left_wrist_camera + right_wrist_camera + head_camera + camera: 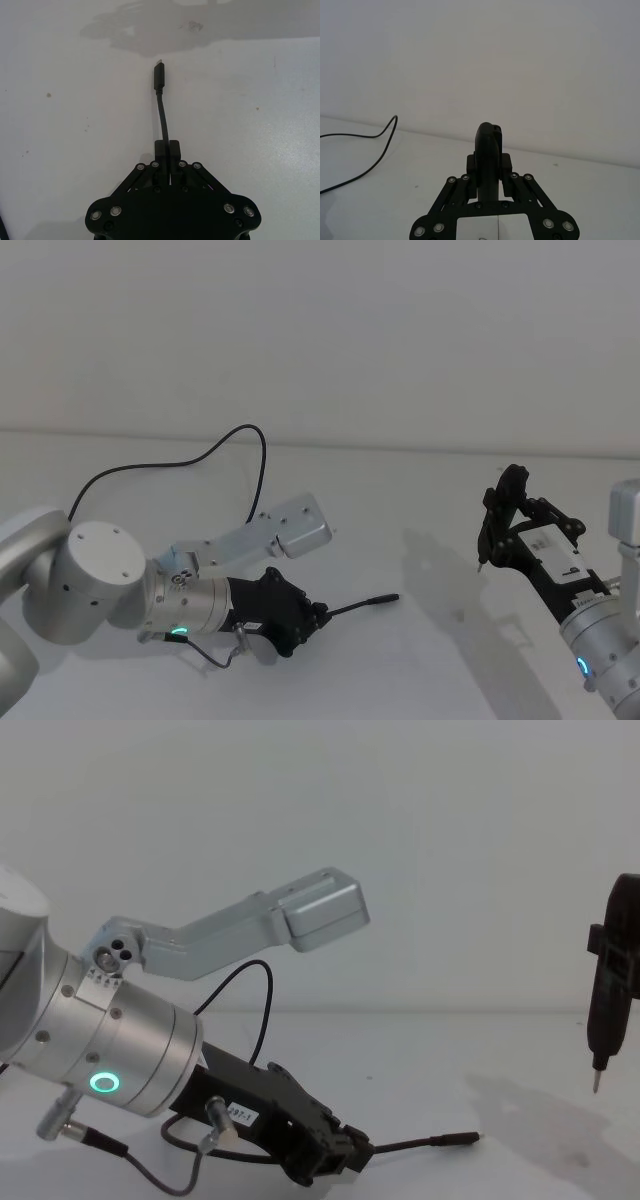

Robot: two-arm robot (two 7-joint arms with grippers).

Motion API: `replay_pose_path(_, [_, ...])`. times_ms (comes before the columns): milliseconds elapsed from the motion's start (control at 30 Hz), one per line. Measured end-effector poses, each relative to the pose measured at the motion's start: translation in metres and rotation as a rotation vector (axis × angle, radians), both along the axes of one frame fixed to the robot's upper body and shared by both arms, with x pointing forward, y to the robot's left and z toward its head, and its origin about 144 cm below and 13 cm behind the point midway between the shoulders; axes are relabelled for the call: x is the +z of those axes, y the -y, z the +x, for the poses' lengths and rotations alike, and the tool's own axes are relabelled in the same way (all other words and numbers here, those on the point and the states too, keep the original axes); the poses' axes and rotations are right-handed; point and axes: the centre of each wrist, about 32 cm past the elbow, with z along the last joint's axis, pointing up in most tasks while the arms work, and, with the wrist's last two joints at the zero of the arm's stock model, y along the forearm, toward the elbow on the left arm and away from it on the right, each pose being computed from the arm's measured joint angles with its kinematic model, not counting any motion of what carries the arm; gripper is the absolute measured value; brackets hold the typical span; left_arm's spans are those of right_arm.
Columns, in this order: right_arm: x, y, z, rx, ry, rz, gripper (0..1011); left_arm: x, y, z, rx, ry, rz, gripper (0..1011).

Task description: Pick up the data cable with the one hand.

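The data cable (372,602) is a thin black cord ending in a thicker plug (159,80) with a small metal tip. My left gripper (318,615), low over the white table at front left, is shut on the cord a short way behind the plug (455,1139). The plug sticks out forward from the closed fingers (173,148), close to the table. The rest of the cord (200,458) loops back toward the wall. My right gripper (515,525) is raised at the right, shut on a slim black tool (605,1000) with a pin tip.
A grey metal bracket (290,525) on the left wrist reaches over the table behind the left gripper. A faint stain (540,1115) marks the table below the tool. The plain wall (320,340) stands behind. The cord's far stretch (370,145) arches up off the table.
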Motion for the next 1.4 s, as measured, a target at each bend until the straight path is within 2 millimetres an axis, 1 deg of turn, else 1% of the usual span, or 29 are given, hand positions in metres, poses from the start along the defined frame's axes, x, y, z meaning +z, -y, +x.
replay_pose_path(467, [0.000, 0.000, 0.000, 0.000, 0.001, 0.000, 268, 0.000, 0.000, 0.000, 0.001, 0.001, -0.001, 40])
replay_pose_path(667, [0.005, 0.000, -0.001, 0.011, 0.018, 0.004, 268, 0.000, -0.001, -0.002, 0.001, 0.028, -0.016, 40])
replay_pose_path(967, [0.024, 0.001, -0.003, 0.055, 0.066, 0.032, 268, 0.002, -0.003, -0.007, -0.003, 0.128, -0.063, 40])
replay_pose_path(1200, [0.033, 0.001, -0.005, 0.085, 0.076, 0.073, 268, 0.005, -0.006, -0.011, -0.010, 0.219, -0.112, 40])
replay_pose_path(1400, [0.036, 0.000, -0.006, 0.104, 0.065, 0.113, 268, 0.010, -0.008, -0.014, -0.021, 0.306, -0.165, 40])
